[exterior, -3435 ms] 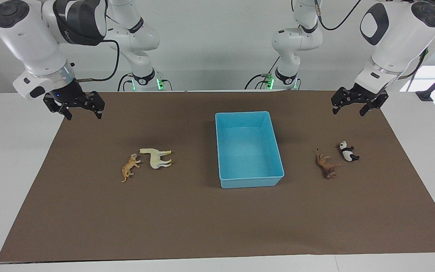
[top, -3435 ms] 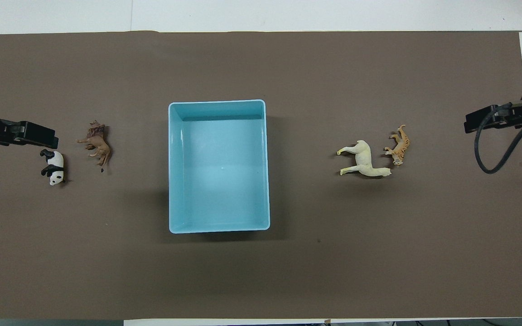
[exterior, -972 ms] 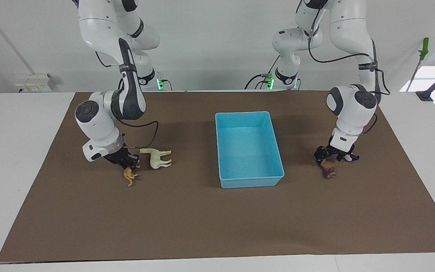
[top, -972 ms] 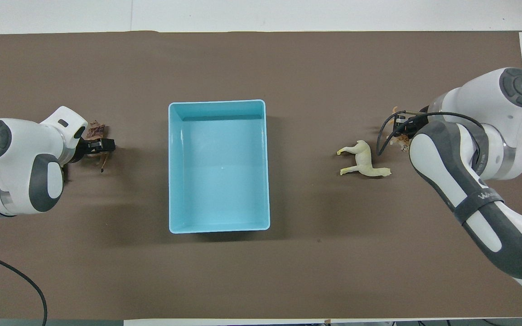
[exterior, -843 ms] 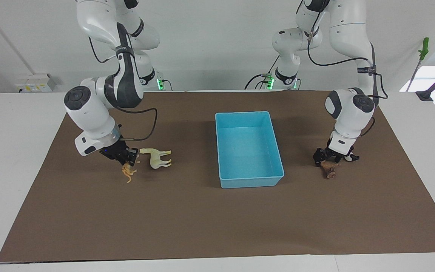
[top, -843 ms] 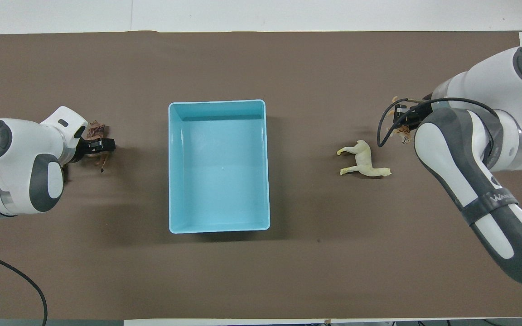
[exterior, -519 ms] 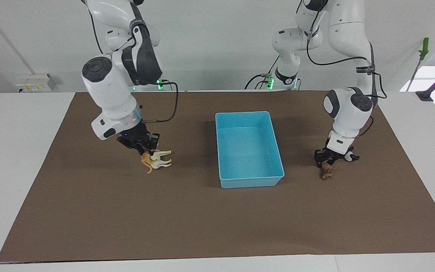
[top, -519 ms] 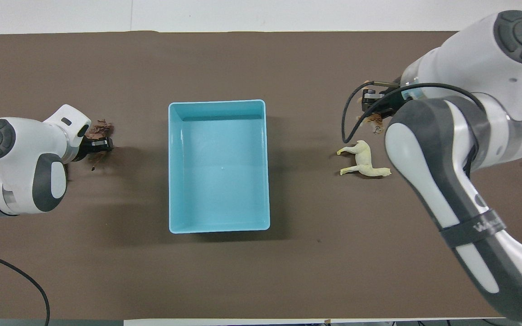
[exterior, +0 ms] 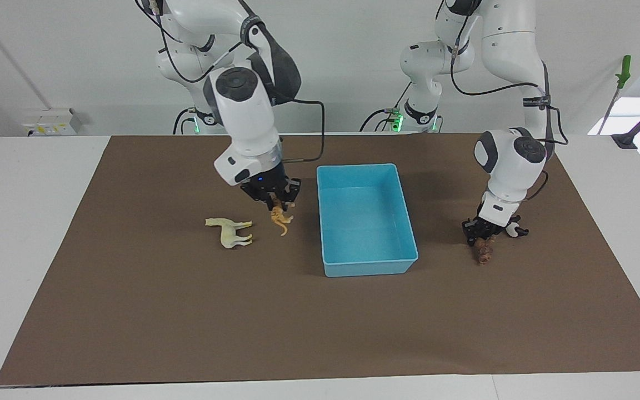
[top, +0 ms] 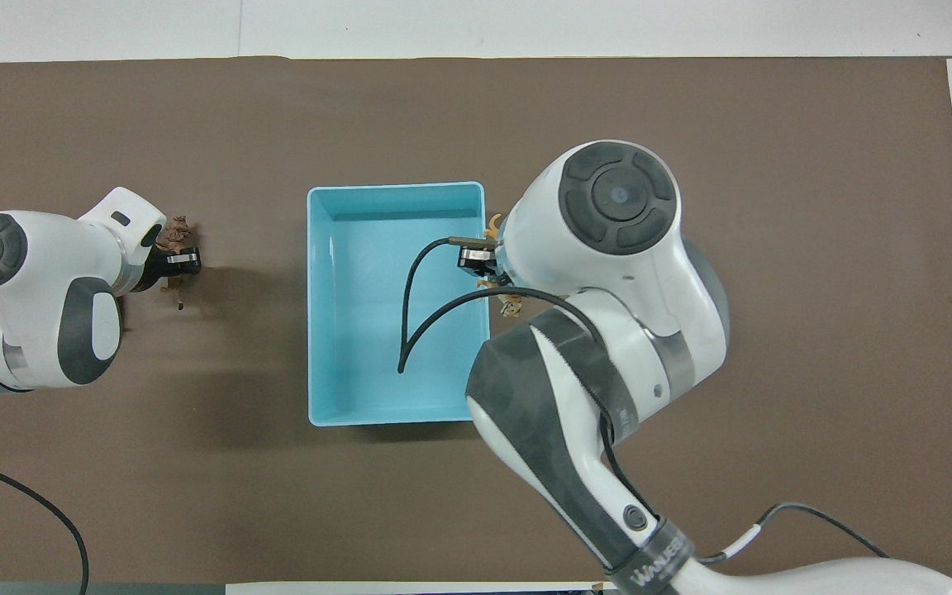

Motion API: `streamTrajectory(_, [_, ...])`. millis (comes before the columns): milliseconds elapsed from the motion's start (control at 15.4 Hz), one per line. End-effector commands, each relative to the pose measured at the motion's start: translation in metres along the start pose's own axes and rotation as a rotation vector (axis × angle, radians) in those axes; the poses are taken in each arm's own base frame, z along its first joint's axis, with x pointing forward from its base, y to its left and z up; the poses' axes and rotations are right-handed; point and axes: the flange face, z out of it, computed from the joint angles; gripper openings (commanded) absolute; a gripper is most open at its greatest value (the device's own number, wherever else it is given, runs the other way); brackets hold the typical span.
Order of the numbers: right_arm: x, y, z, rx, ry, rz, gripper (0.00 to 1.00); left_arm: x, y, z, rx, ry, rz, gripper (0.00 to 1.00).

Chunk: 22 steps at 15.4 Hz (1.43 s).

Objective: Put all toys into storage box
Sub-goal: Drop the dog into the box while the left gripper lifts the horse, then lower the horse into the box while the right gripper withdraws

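Observation:
The light blue storage box (exterior: 370, 268) (top: 397, 186) stands mid-table with nothing in it. My right gripper (exterior: 276, 206) (top: 486, 259) is shut on the orange tiger (exterior: 281, 218) (top: 511, 307), which hangs over the mat beside the box's wall toward the right arm's end. The cream horse (exterior: 232, 232) lies on the mat there; the right arm hides it in the overhead view. My left gripper (exterior: 481, 238) (top: 183, 260) is shut on the brown lion (exterior: 484, 253) (top: 173, 230), low over the mat. The panda (exterior: 516, 230) lies just beside it, partly hidden.
A brown mat (exterior: 186, 322) covers most of the white table. The right arm's black cable (top: 414, 306) loops over the box in the overhead view. A green-handled tool (exterior: 623, 69) stands off the table at the left arm's end.
The right gripper has carried the tiger from beside the horse up to the box's wall. The left gripper has closed on the lion, which is still down at the mat.

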Motion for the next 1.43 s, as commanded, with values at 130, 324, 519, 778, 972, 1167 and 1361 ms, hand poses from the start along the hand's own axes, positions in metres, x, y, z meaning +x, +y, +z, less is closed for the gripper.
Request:
streamTrajectory(130, [-0.052, -0.06, 0.017, 0.043, 0.028, 0.0, 0.45, 0.034, 0.006, -0.055, 0.016, -0.01, -0.057, 0.07])
streamTrajectory(324, [-0.057, -0.058, 0.022, 0.016, 0.017, -0.009, 1.0, 0.044, 0.008, -0.084, 0.019, -0.036, -0.067, 0.07])
streamTrajectory(519, [-0.043, -0.042, 0.013, -0.043, 0.016, -0.012, 1.0, 0.037, 0.022, -0.107, 0.02, -0.051, -0.121, 0.07])
streamTrajectory(778, [0.013, 0.02, -0.006, -0.06, 0.024, -0.135, 1.0, 0.012, 0.092, -0.143, -0.021, -0.091, -0.225, 0.07])
streamTrajectory(972, [0.053, 0.078, -0.015, -0.076, 0.012, -0.313, 1.0, -0.017, 0.173, -0.152, -0.069, -0.11, -0.3, 0.07])
streamTrajectory(1167, [0.078, 0.128, -0.008, -0.092, -0.011, -0.334, 1.0, -0.054, 0.238, -0.153, -0.075, -0.119, -0.327, 0.08])
streamTrajectory(1361, [0.089, 0.185, 0.007, -0.101, -0.031, -0.343, 1.0, -0.095, 0.278, -0.127, -0.083, -0.117, -0.319, 0.12])
